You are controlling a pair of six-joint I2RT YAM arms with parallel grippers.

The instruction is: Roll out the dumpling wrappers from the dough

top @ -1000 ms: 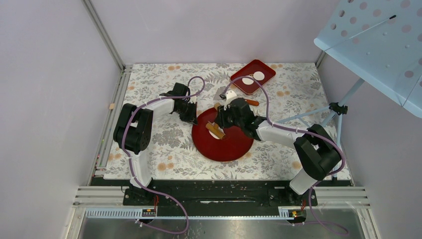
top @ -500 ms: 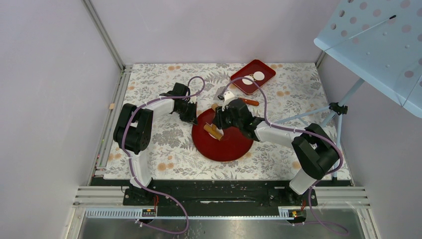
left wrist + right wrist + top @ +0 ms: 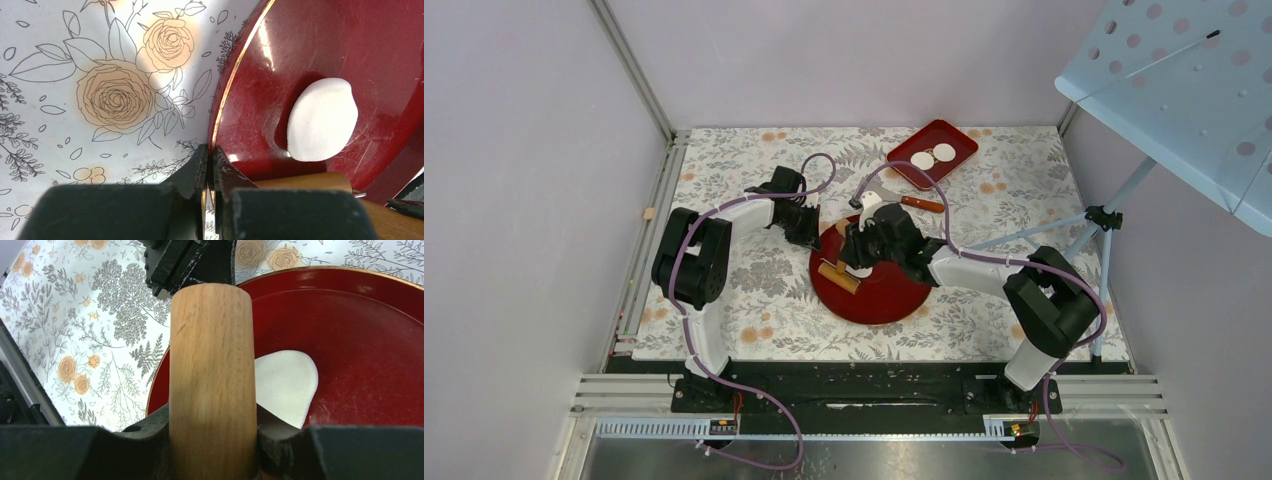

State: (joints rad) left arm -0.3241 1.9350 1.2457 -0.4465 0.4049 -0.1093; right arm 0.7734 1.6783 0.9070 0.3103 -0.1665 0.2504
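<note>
1. The dough (image 3: 322, 120), a small soft white oval lump pressed partly flat, lies on the round glossy red plate (image 3: 310, 45), in its left part as the top view shows it.
2. The move turns on the smooth wooden rolling pin (image 3: 212, 350). In the right wrist view its long axis runs straight up the frame, and the dough sits just right of it, its left edge hidden behind the pin. I judge that the pin must shift sideways, across its own axis, to ride over the lump.
3. The right gripper (image 3: 212, 450) is nearer the dough. Its jaws stand part-way apart, clamped on either side of the pin.
4. The left gripper (image 3: 210, 165) is closed tight, pinching the plate's gold-edged rim at the plate's upper left in the top view, which probably steadies it.
5. The left wrist view shows the dough's whole outline and thickness, with only a strip of pin at the lower right. The right wrist view shows the pin-to-dough line but hides part of the lump. In the top view the right arm hides most of the dough.
6. Two dumpling wrappers (image 3: 922, 160), thin white discs, rest on the red rectangular tray (image 3: 959, 143) at upper centre.
</note>
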